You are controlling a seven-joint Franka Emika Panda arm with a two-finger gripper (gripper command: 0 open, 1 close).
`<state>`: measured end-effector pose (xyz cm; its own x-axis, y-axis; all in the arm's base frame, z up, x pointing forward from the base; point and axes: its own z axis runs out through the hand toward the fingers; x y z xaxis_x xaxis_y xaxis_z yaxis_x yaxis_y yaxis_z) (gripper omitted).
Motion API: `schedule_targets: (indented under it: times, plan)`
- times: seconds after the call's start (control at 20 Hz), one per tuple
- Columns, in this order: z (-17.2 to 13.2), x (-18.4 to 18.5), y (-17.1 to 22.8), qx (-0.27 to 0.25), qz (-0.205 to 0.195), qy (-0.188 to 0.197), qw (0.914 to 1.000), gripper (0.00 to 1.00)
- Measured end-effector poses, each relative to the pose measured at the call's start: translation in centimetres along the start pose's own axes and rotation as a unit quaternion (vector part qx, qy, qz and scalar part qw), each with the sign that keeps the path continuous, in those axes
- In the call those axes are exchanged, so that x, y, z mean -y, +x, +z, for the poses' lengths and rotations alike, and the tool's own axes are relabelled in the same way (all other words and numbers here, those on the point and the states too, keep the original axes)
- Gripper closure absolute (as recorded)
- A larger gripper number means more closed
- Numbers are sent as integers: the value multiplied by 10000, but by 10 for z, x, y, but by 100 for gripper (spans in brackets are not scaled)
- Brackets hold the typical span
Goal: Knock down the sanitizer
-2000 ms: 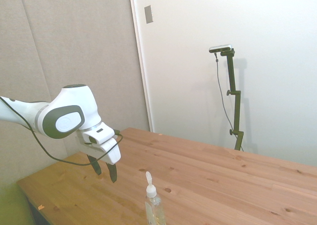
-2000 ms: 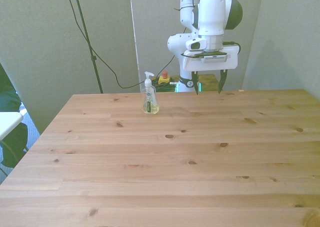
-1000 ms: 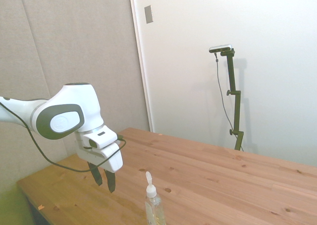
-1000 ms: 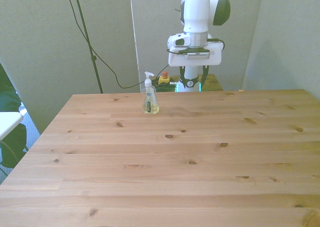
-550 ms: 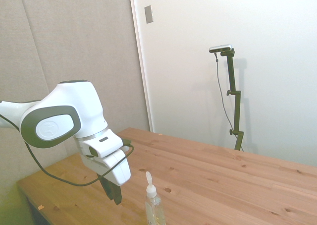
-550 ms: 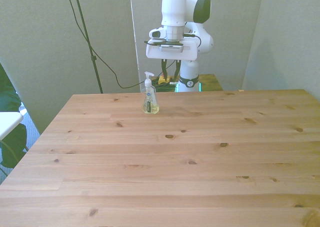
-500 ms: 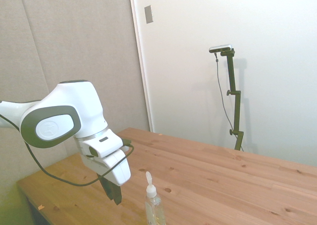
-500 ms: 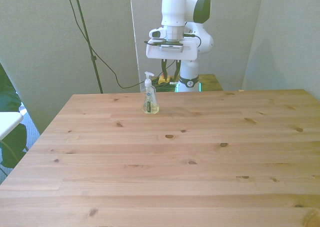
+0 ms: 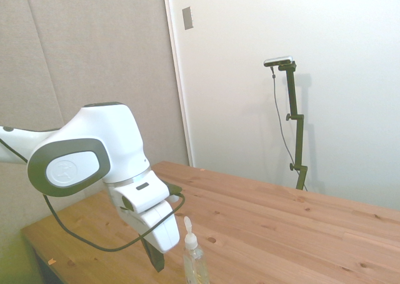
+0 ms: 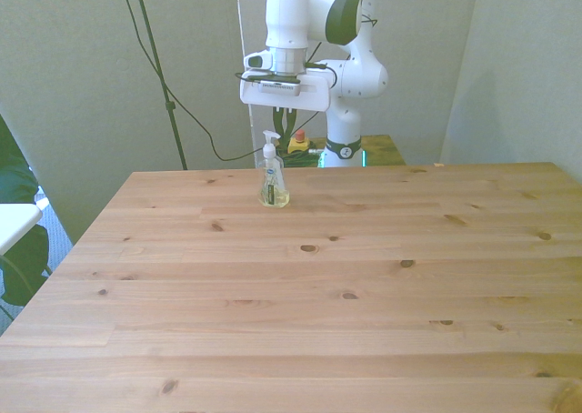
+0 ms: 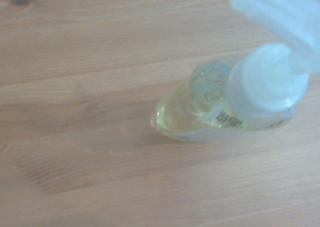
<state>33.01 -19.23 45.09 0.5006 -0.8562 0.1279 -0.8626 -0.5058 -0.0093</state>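
The sanitizer (image 10: 273, 183) is a small clear bottle of yellowish gel with a white pump. It stands upright near the table's far edge, toward the front view's left. My gripper (image 10: 282, 127) hangs just behind the pump and slightly above it, fingers drawn together with nothing between them. In the side view the sanitizer (image 9: 194, 262) is at the bottom edge, and the gripper (image 9: 155, 258) hangs close beside it on the robot's side, with no visible contact. The wrist view looks down on the sanitizer (image 11: 210, 109) from close by.
The wooden table (image 10: 364, 295) stretches wide toward the camera. A yellow box with a red button (image 10: 298, 143) sits behind the far edge. Green leaves (image 10: 18, 258) and a white surface (image 10: 14, 220) lie off the table at the front view's left.
The arm has swung toward the front view's left and come in beside the sanitizer. The fingers went from wide open to together. The bottle has not moved.
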Motion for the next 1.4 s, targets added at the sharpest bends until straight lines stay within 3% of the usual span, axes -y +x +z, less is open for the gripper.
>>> schedule_targets:
  times: [0.5,1.4]
  plan:
    - [17,27,48,-4,118,-81,9999,100]
    - [37,112,109,-199,791,437,9957,100]
